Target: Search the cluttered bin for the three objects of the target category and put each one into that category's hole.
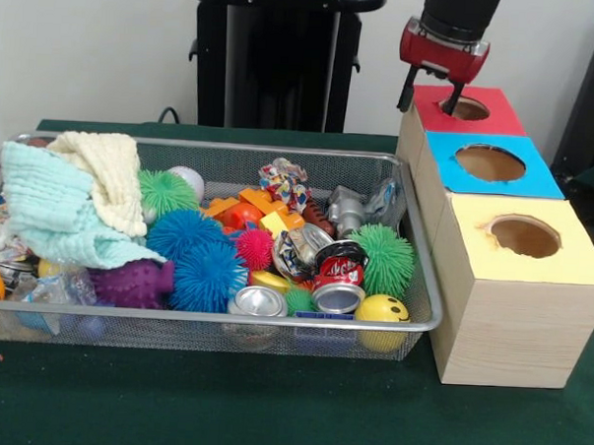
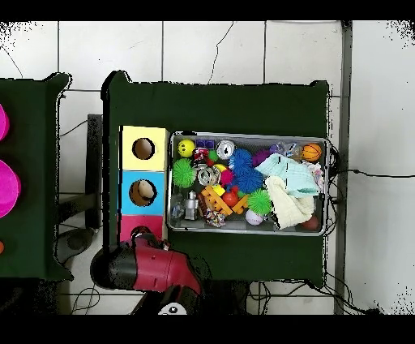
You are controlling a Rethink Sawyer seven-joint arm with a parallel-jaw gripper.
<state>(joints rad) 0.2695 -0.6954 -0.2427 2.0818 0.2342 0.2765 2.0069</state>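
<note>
As far as can be judged from one hovering pose, somewhere mid-task, with no count of finished drops possible.

Around the gripper (image 1: 431,98): green table (image 1: 269,409), bare of stray items near the tool. Off to the gripper's right: mesh bin (image 1: 224,318), heaped full. Directly under the tool: wooden box (image 1: 509,330) with three coloured tops in a row.

Poised right above the red hole (image 1: 468,109), one fingertip dipping toward its rim. Next out from the tool, the blue hole (image 1: 490,163); farthest out, the yellow hole (image 1: 524,235). Nothing visible inside any of the three, so cannot say what has gone in.

At the bin's far end from the gripper: mint cloth (image 1: 51,202) and cream cloth (image 1: 107,175), piled together. Nearer the tool: blue spiky ball (image 1: 208,276) and green spiky ball (image 1: 384,258), among others. Closest to the gripper's side: silver toy figure and a clear plastic wrapper.

Fingers spread apart, with nothing gripped between them. Reads as just after a release or before a return reach, though unprovable.

Cannot tell the target category; red hole presumably its slot. Candidates of every kind left in the bin, so likely more searching and carrying to do.
</note>
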